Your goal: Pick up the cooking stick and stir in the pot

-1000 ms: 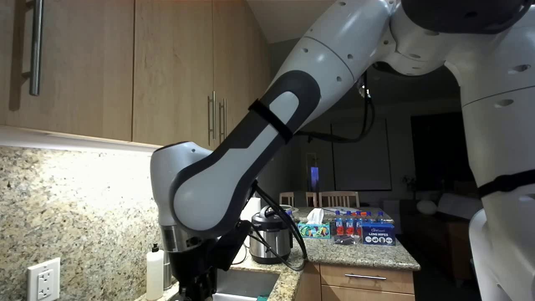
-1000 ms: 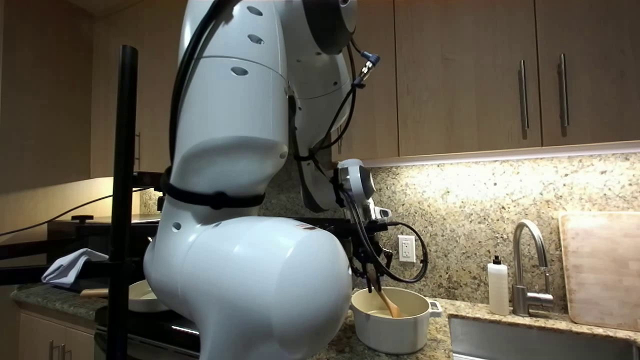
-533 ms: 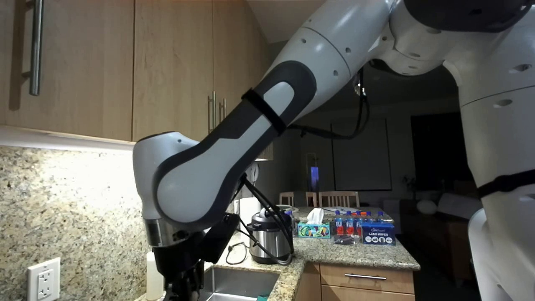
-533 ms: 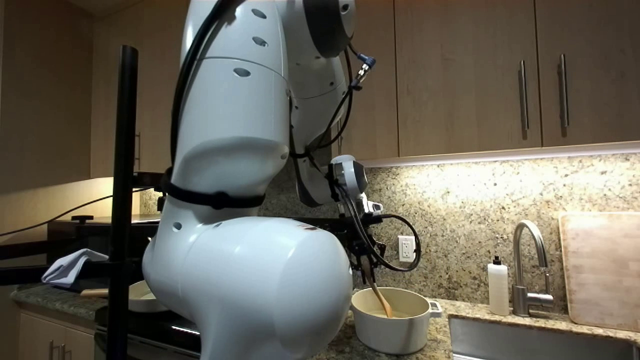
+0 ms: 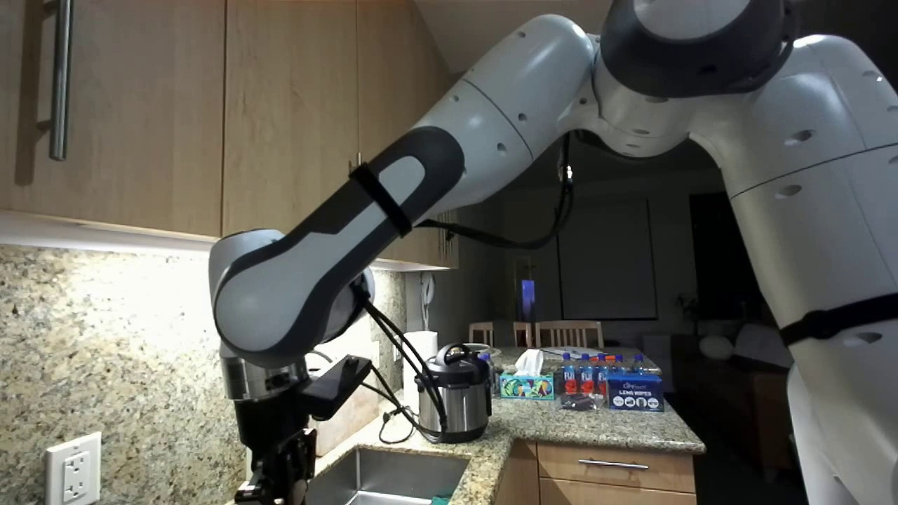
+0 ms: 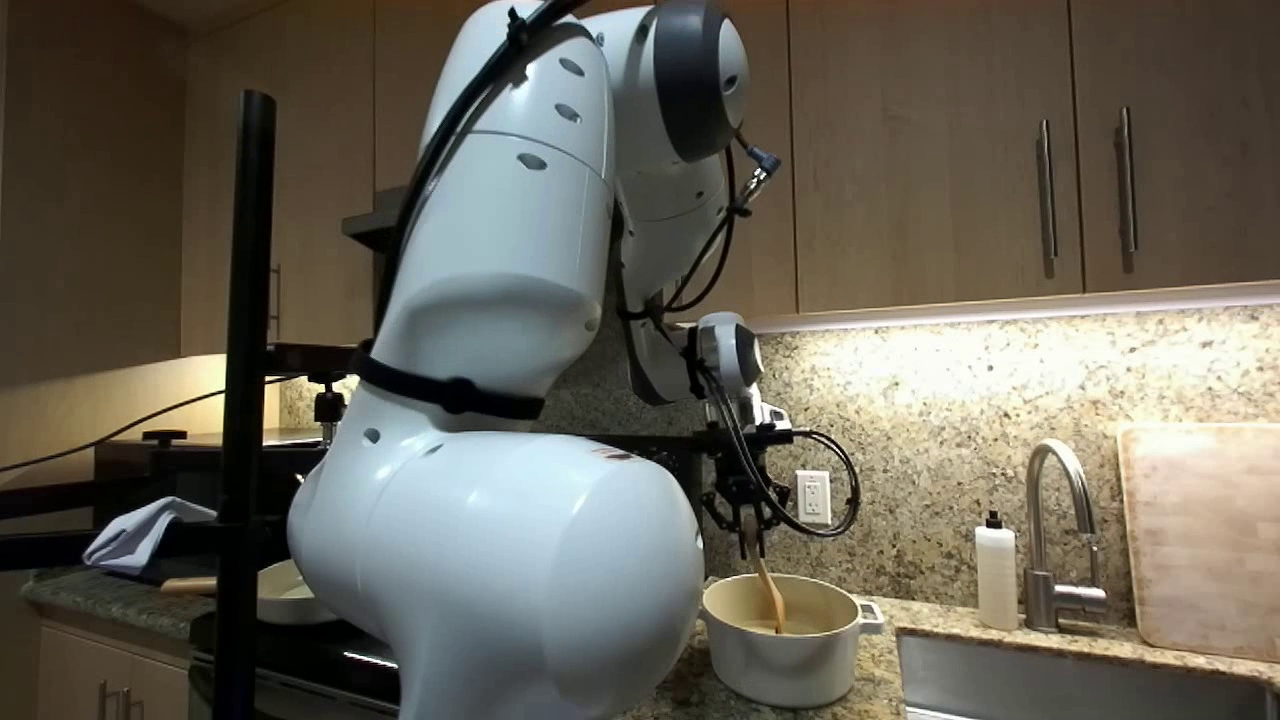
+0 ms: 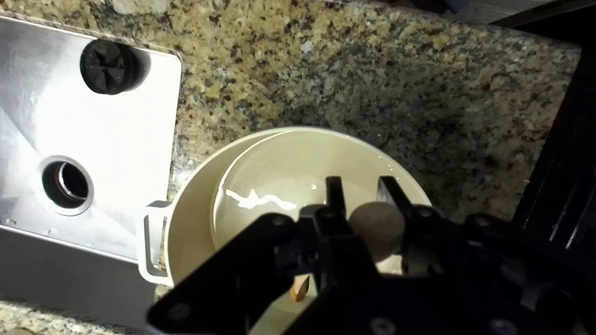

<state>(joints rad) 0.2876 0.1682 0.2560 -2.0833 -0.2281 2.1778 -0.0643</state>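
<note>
gripper (image 6: pixel 752 548) clasps the cooking stick (image 6: pixel 771 594) by its upper end | it leans, lower end inside the pot (image 6: pixel 785 668) | pot stands on the counter (image 7: pixel 288 79) beside the sink (image 6: pixel 1040 682)

The arm (image 6: pixel 490 330) is white — straps (image 5: pixel 381 200), cables (image 5: pixel 515 245) and fingers (image 7: pixel 335 195) all black.

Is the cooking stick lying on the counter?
No: in an exterior view the gripper holds the cooking stick, its lower end inside the pot.
</note>
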